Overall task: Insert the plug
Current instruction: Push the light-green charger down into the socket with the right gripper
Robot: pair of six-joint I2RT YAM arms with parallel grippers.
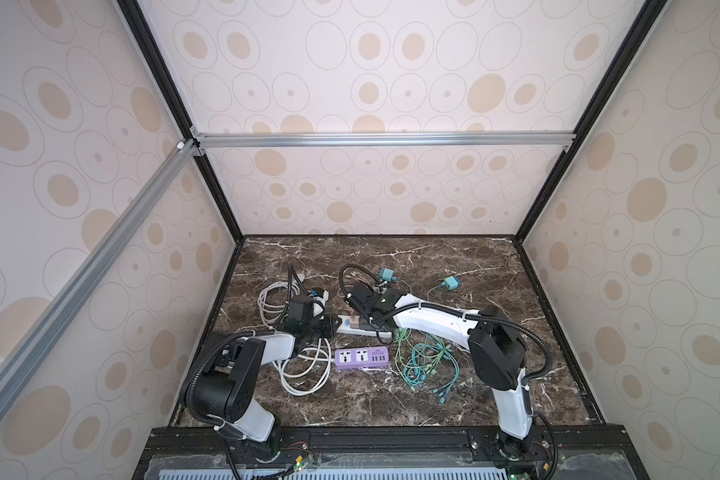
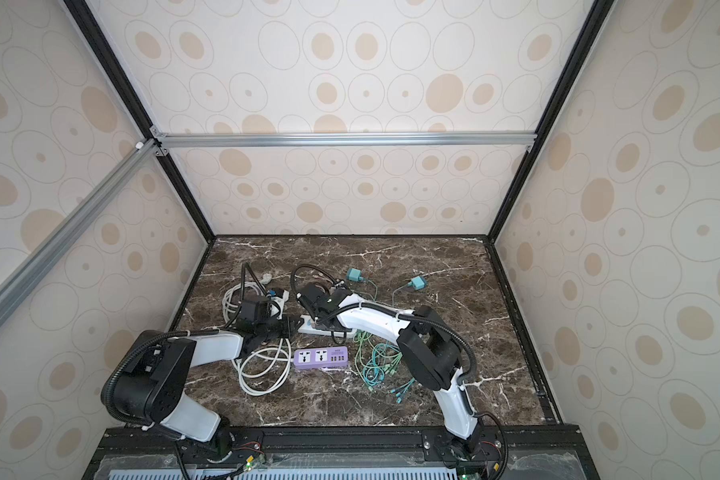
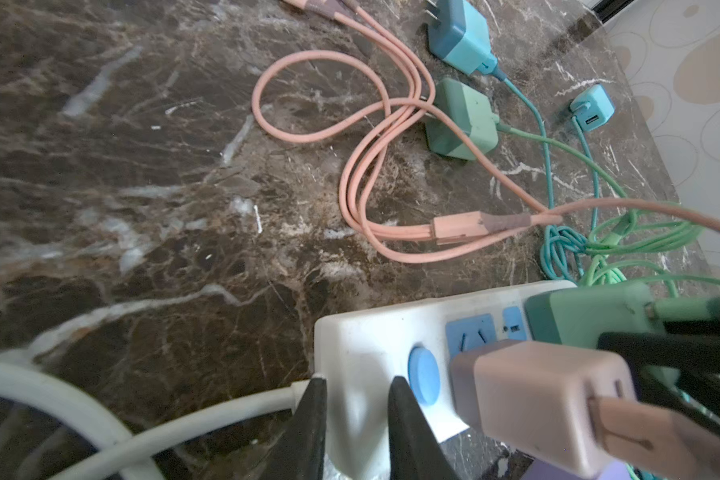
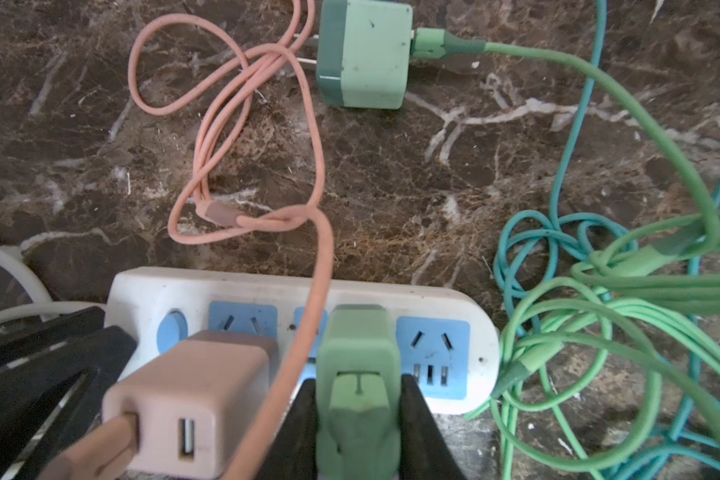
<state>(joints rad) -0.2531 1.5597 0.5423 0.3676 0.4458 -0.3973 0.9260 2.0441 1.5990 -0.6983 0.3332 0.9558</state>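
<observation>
Marble table (image 1: 454, 257) w/ a white strip (image 4: 267, 286) lying left of centre, its long side across both top views. R arm (image 1: 433, 322) rises from its base at the front right to a raised elbow. Its forearm runs low & nearly level to the left across the middle, wrist tipped down over the strip.

R gripper (image 4: 358, 380) is narrow, its 2 black fingers (image 4: 416, 411) pressed on opposite sides of the green plug (image 4: 356, 345). That plug stands on the strip's middle socket, btwn the pink plug (image 4: 192, 395) & the free outlet at the end away from the cord. Can't tell if the pins are fully in.

L arm (image 1: 275, 345) is folded at the front left, forearm low & pointing right. L gripper (image 3: 355, 382) pinches the strip's cord end, 1 finger by the white cord (image 3: 80, 419), the other beside the blue switch (image 3: 422, 376).

The pink plug sits in the socket next to the switch, its pink cable (image 4: 242, 124) looping on the table beyond. Loose nearby:
- a green charger (image 4: 366, 54)
- a teal charger (image 3: 458, 33)
- a small teal charger (image 3: 591, 106)
- a green/teal cable tangle (image 1: 425, 365)
- a purple strip (image 1: 361, 357) in front
</observation>
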